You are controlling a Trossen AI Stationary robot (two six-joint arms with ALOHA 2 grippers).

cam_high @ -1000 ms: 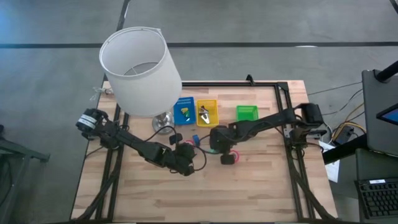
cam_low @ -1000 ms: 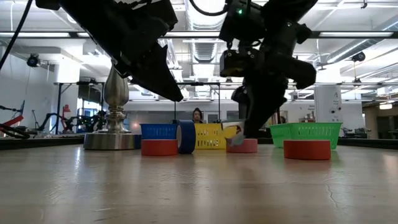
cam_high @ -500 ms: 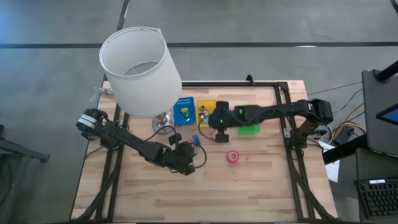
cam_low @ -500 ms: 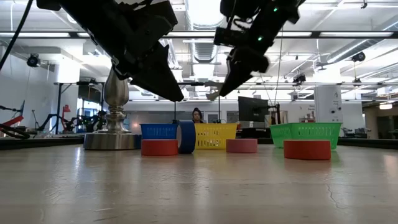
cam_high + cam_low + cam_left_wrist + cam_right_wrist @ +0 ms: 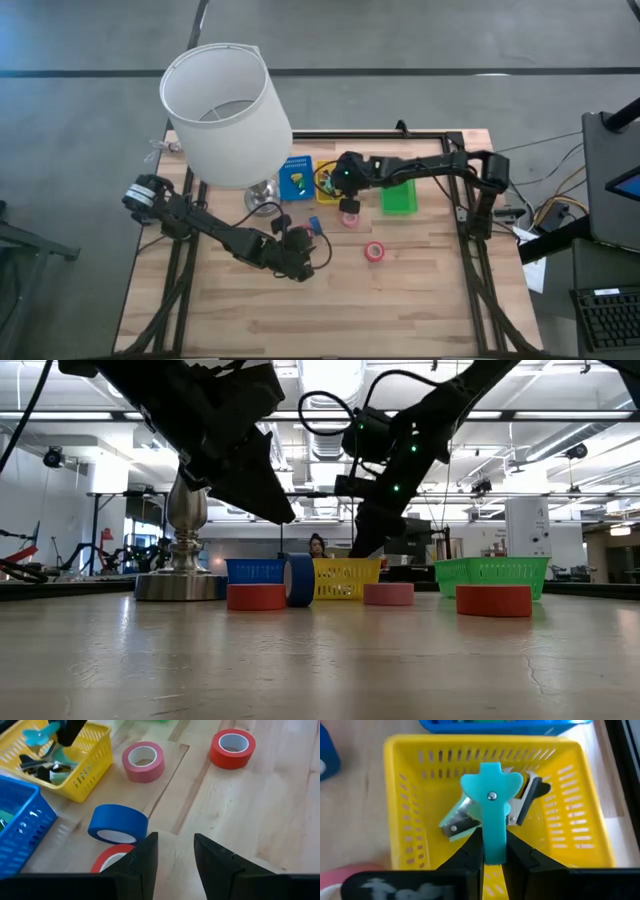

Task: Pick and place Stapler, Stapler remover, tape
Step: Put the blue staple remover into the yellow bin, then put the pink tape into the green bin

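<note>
1. Right gripper (image 5: 494,851): pinching a teal plastic stapler remover (image 5: 491,810) between its two fingers, which are pressed against the piece's stem. It is hanging over the yellow basket (image 5: 333,181).
2. Yellow basket (image 5: 570,835): already holding a grey-and-dark metal claw piece (image 5: 527,800) and a pale green piece with it.
3. Left gripper (image 5: 173,855): fingers standing slightly spread, gripping nothing, hovering low over the desk (image 5: 420,290) near the front left rolls.
4. Tape, on the desk: pink roll (image 5: 349,218) lying flat just in front of the yellow basket; red roll (image 5: 374,251) lying flat farther forward, well apart from the baskets; another red roll (image 5: 114,857) lying just beside the left gripper.
5. Blue tape roll (image 5: 118,823): standing on edge, touching that last red roll.
6. Blue basket (image 5: 296,177): sitting beside the yellow one. Green basket (image 5: 398,196): sitting to the right, partly under the right arm.
7. Lamp (image 5: 226,115): standing at the back left.
8. Change from one second ago: the right gripper has been moving from low over the desk by the rolls, up and back to above the yellow basket; the left gripper is staying in place.
</note>
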